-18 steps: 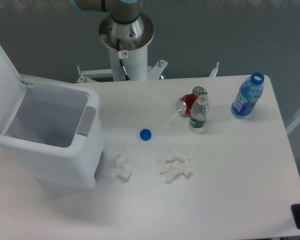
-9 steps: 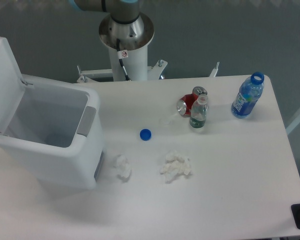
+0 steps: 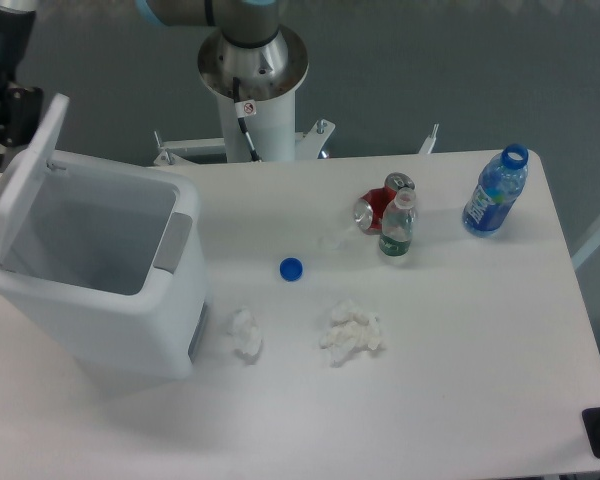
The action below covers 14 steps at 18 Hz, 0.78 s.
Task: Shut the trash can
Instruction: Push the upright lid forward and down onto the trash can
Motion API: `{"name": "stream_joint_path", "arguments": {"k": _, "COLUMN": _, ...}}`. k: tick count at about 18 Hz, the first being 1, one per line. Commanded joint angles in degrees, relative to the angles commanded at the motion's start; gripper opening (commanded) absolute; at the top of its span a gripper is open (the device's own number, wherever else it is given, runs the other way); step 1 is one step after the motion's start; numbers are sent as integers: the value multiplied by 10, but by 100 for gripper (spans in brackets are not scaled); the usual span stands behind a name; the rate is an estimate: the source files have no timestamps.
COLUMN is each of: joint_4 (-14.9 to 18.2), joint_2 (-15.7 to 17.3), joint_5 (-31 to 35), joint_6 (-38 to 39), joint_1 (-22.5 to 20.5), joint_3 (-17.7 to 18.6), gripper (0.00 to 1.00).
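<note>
From the fixed camera I see the trash can [image 3: 110,290] on the left part of the worktop [image 3: 430,380], its lid [image 3: 25,180] raised near upright along the can's left edge, the cavity open. My hand [image 3: 2,95] sits at the frame's top-left corner, just behind the lid's upper edge and apparently touching it; I cannot tell whether its fingers are spread or pressed together.

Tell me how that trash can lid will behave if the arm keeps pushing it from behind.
The lid stands near upright on its hinge, so it will likely swing forward and drop shut by itself. It looks like thin plastic, probably light. The trash can appears empty, so a hard push might slide it. The end effector sits behind the lid.
</note>
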<state>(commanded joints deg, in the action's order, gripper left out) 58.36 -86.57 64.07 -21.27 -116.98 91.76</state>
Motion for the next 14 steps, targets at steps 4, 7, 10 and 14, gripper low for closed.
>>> {"name": "stream_joint_path", "arguments": {"k": 4, "joint_4": 0, "joint_2": 0, "joint_5": 39, "joint_6": -18, "joint_1": -10, "joint_3": 11, "gripper": 100}}
{"name": "stream_joint_path", "arguments": {"k": 7, "joint_4": -1, "joint_2": 0, "joint_5": 41, "joint_6": -22, "joint_1": -13, "joint_3": 15, "gripper": 100}}
{"name": "stream_joint_path", "arguments": {"k": 10, "joint_4": -1, "joint_2": 0, "joint_5": 41, "joint_6": -22, "joint_1": -25, "joint_3": 16, "gripper": 100}}
{"name": "stream_joint_path", "arguments": {"k": 14, "joint_4": 0, "joint_2": 0, "joint_5": 42, "joint_6": -35, "joint_1": -41, "joint_3": 18, "gripper": 100}}
